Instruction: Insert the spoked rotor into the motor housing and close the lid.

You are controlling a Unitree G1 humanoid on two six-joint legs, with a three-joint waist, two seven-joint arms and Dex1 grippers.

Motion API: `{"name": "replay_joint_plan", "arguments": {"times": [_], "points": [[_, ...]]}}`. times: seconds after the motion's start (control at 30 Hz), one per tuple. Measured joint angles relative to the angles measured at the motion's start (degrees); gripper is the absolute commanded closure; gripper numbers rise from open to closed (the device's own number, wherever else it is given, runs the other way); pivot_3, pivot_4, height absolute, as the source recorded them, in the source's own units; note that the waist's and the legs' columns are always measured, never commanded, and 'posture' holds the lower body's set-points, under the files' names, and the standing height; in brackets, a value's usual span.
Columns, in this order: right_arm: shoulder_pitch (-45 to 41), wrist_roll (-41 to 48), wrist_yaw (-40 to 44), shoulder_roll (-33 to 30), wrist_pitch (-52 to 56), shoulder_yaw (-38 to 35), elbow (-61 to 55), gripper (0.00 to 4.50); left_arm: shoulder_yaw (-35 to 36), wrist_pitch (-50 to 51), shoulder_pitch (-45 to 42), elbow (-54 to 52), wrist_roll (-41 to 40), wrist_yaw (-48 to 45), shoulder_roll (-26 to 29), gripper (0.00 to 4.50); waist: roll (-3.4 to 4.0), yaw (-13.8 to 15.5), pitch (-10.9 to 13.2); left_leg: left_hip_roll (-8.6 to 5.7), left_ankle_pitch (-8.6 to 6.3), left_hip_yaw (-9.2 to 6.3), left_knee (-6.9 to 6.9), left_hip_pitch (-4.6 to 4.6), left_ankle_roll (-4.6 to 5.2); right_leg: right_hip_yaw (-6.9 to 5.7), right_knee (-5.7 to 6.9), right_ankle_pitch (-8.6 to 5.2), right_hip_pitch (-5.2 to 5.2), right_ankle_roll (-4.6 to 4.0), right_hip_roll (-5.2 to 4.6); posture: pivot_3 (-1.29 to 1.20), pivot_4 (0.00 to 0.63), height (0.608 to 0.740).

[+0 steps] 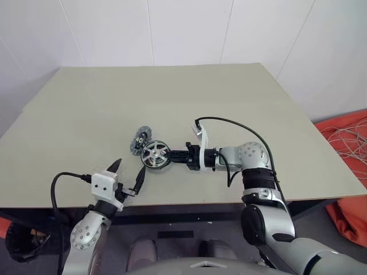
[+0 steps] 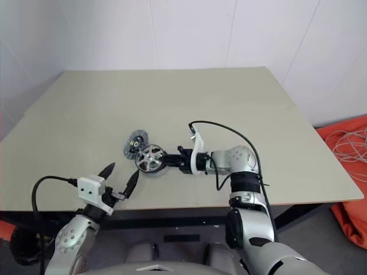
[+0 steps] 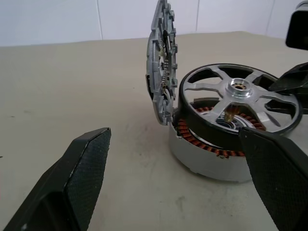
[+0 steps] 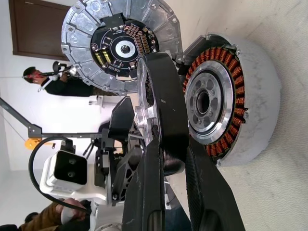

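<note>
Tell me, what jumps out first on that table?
Near the table's front edge, the right gripper pinches the spoked rotor, holding it tilted over the motor housing with its copper windings. The lid stands open on edge right behind. The left gripper hovers open at the front edge.

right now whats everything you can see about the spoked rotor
The spoked rotor is a round wheel with a dark outer rim, bright silver spokes and a silver hub that looks like machined metal. It sits tilted over the motor housing, not seated: copper windings show beneath it. The right gripper is shut on its rim, one finger on each face. The lid stands on edge right beside it. The open left gripper is nearer the table edge, apart from it.
</note>
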Motion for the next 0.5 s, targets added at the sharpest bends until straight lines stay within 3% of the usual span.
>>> {"name": "replay_joint_plan", "arguments": {"times": [0.5], "points": [[-0.5, -2.3, 2.7, -0.4, -3.3, 1.6, 3.6, 4.21, -0.2, 0.6, 0.7, -0.4, -2.1, -3.0, 0.1, 0.0, 0.0, -0.1, 0.0, 0.0, 0.02, 0.0, -0.01, 0.03, -0.03, 0.0, 0.01, 0.0, 0.03, 0.0, 0.01, 0.0, 0.0, 0.74]]}}
